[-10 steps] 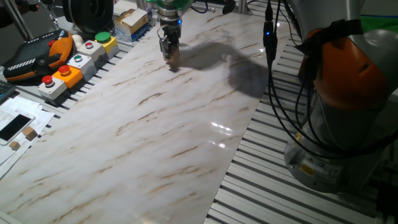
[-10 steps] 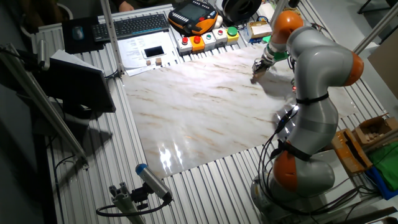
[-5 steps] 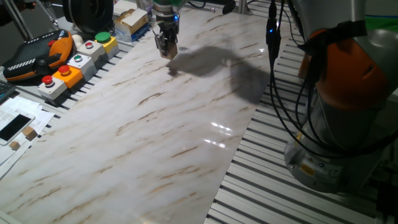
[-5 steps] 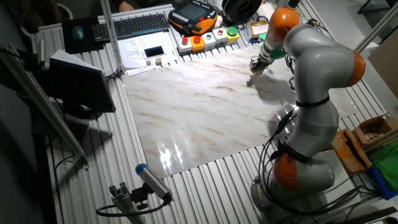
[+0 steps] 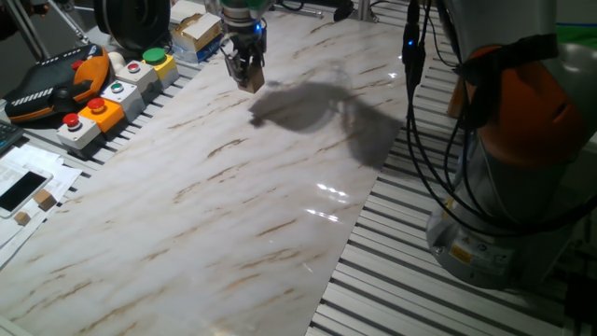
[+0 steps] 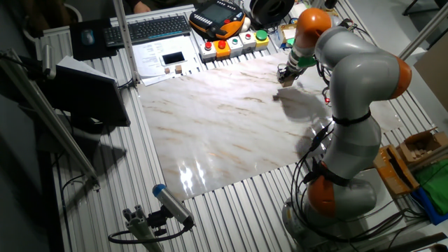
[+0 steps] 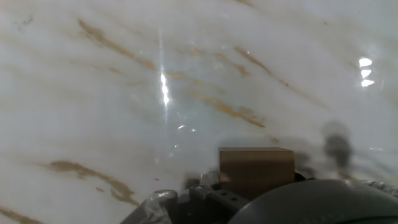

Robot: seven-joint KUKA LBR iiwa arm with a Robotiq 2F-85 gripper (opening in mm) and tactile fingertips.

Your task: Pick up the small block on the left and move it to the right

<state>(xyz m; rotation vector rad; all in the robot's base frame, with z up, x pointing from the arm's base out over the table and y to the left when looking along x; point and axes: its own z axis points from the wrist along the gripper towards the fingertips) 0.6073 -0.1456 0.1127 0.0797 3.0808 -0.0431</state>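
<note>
- While the arm (image 6: pixel 357 77) reaches over the far part of the marble desk (image 5: pixel 233 205), the jaws of its gripper (image 5: pixel 248 77) stand about half open, closed on the small block (image 7: pixel 256 169).
- From the hand view, the block shows as a plain tan wooden face just ahead of the gripper body, with the marble surface spread out beyond it.
- Seen from one fixed view, the block is only a small brownish tip between the fingers (image 5: pixel 244 67), too small to make out in detail.
- The gripper hangs clear of the desk, and its dark shadow (image 5: pixel 308 107) falls on the marble to one side of it, apart from the fingertips.
- Seen from the other fixed view, the gripper (image 6: pixel 285 75) sits near the far edge of the desk, close to the row of button boxes (image 6: pixel 231 43).
- One fixed view shows those boxes (image 5: pixel 117 89) with red, green and orange buttons along the edge of the desk.
- A phone (image 5: pixel 20 189) lies on papers (image 5: pixel 28 168) off the marble at the left edge of that view, with a tinier tan cube (image 5: pixel 43 199) just beside it, well apart from the gripper.
- A keyboard (image 6: pixel 157 28) lies beyond the papers in the other fixed view.
</note>
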